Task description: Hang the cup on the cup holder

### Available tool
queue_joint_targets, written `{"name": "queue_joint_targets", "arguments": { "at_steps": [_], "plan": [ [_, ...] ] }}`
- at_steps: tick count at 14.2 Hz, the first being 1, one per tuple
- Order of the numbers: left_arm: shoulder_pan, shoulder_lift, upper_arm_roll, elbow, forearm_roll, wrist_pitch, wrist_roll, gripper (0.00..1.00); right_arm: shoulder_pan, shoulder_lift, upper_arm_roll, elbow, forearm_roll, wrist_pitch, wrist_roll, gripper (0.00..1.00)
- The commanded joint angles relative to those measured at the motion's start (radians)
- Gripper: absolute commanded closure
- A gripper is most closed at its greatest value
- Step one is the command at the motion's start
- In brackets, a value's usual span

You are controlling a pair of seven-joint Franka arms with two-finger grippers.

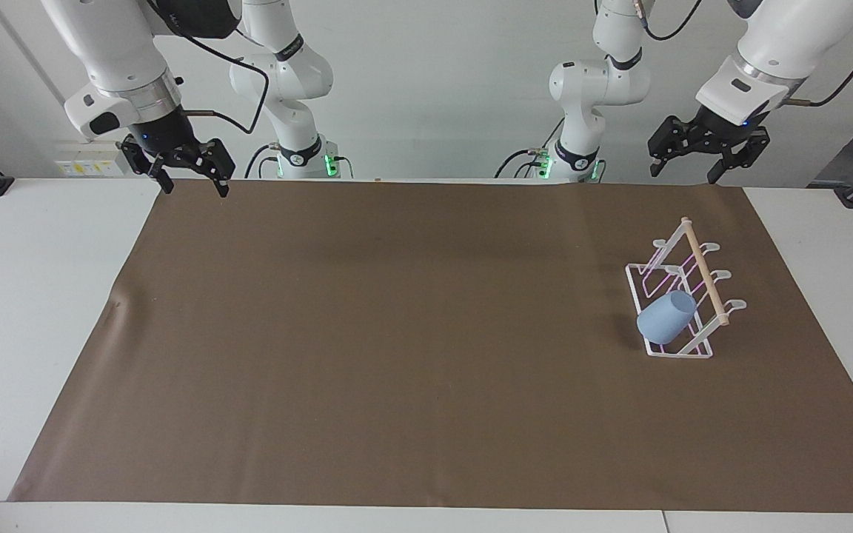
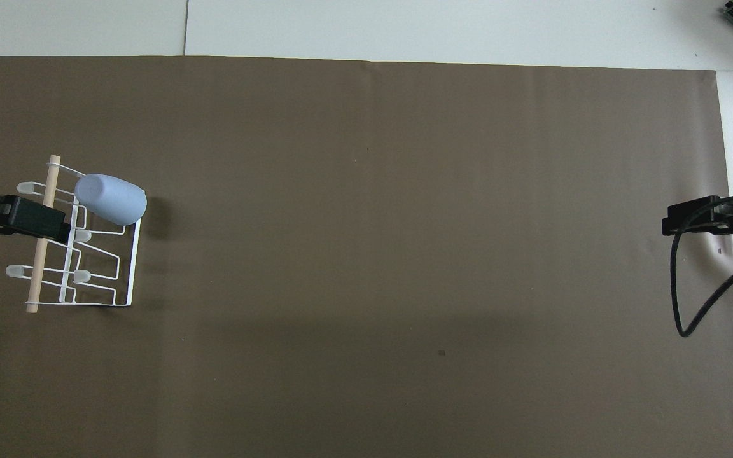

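The light-blue cup (image 1: 666, 316) hangs tilted, mouth down, on a prong of the white cup holder (image 1: 693, 255), at the holder's end farther from the robots. It also shows in the overhead view (image 2: 111, 199), on the holder (image 2: 132, 267). My left gripper (image 1: 682, 174) is open and empty. It is raised high in the air, apart from the holder; from above (image 2: 35, 218) it covers part of the wooden dowel. My right gripper (image 1: 195, 190) is open and empty. It waits over the mat's side at the right arm's end, and shows in the overhead view (image 2: 691, 216).
A brown mat (image 1: 397, 333) covers most of the white table (image 1: 34, 296). The right arm's black cable (image 2: 681, 305) loops over the mat's edge.
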Motion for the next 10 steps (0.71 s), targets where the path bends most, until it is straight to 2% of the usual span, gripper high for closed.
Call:
{"name": "queue_joint_targets", "arguments": {
  "at_steps": [1,3,10],
  "plan": [
    [-0.010,0.013,0.007,0.036,-0.003,-0.018,0.026,0.00,-0.016,-0.026,0.010,-0.032,-0.011,0.017,0.007,0.00],
    [-0.014,0.009,0.004,0.028,0.011,0.016,0.026,0.00,-0.016,-0.026,0.009,-0.032,-0.011,0.017,0.007,0.00],
    [-0.011,-0.004,0.007,0.018,0.028,0.012,0.014,0.00,-0.016,-0.026,0.009,-0.032,-0.011,0.017,0.007,0.00]
  ]
}}
